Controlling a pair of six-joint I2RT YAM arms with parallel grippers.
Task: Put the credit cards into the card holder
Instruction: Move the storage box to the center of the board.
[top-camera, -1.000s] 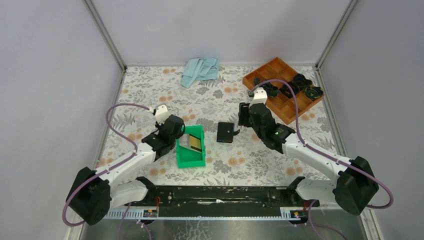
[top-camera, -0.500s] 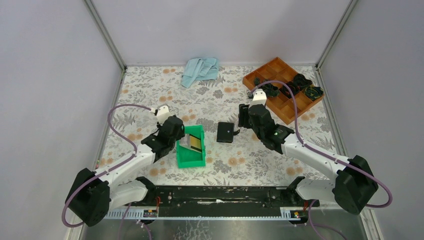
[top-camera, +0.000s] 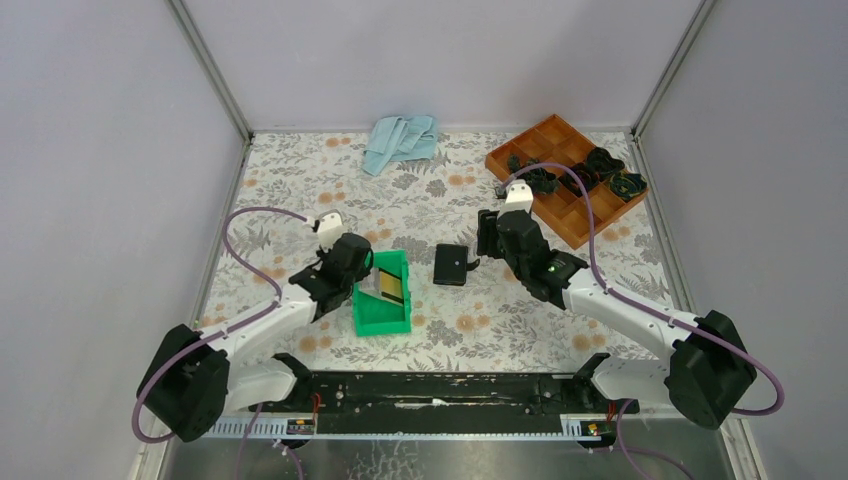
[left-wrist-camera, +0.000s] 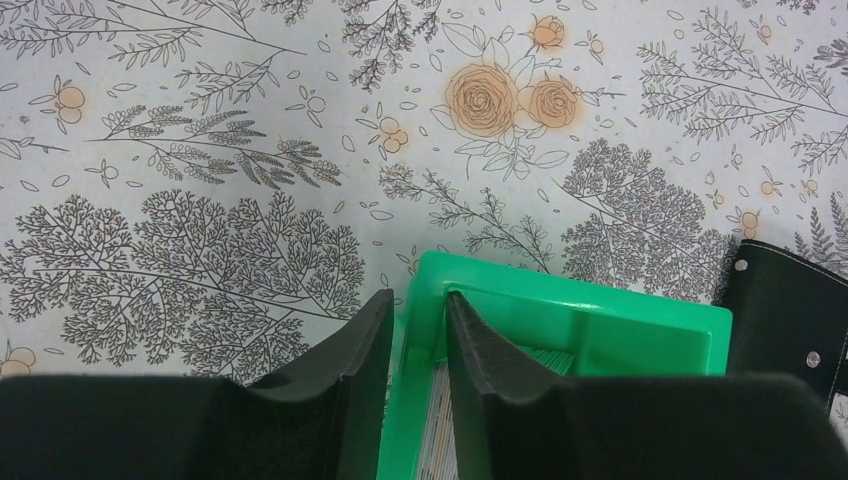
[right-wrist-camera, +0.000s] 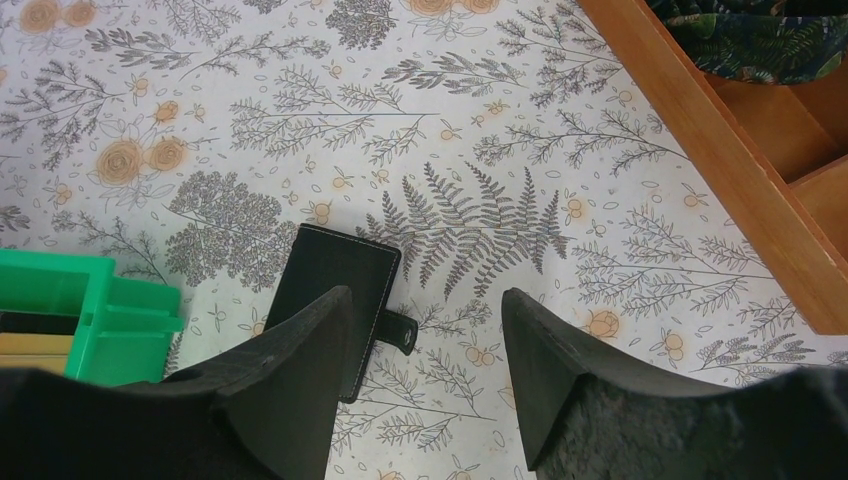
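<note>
The credit cards (top-camera: 385, 285) lie as a tan-gold stack inside a green bin (top-camera: 383, 318). Their edges show in the left wrist view (left-wrist-camera: 440, 425). My left gripper (top-camera: 353, 277) straddles the bin's left wall (left-wrist-camera: 420, 330), one finger outside and one inside, closed narrowly on it (left-wrist-camera: 418, 298). The black card holder (top-camera: 451, 265) lies closed on the table right of the bin, its tab pointing right (right-wrist-camera: 335, 285). Its corner shows in the left wrist view (left-wrist-camera: 790, 320). My right gripper (top-camera: 487, 236) is open and empty just right of the holder (right-wrist-camera: 425, 295).
A brown compartment tray (top-camera: 560, 215) with dark tangled items stands at the back right, and its wall shows in the right wrist view (right-wrist-camera: 700, 130). A light blue cloth (top-camera: 400, 140) lies at the back centre. Grey walls enclose the floral table.
My left arm has edged slightly lower, staying at the bin's left wall. My right gripper has stayed beside the card holder. The bin and holder have not moved.
</note>
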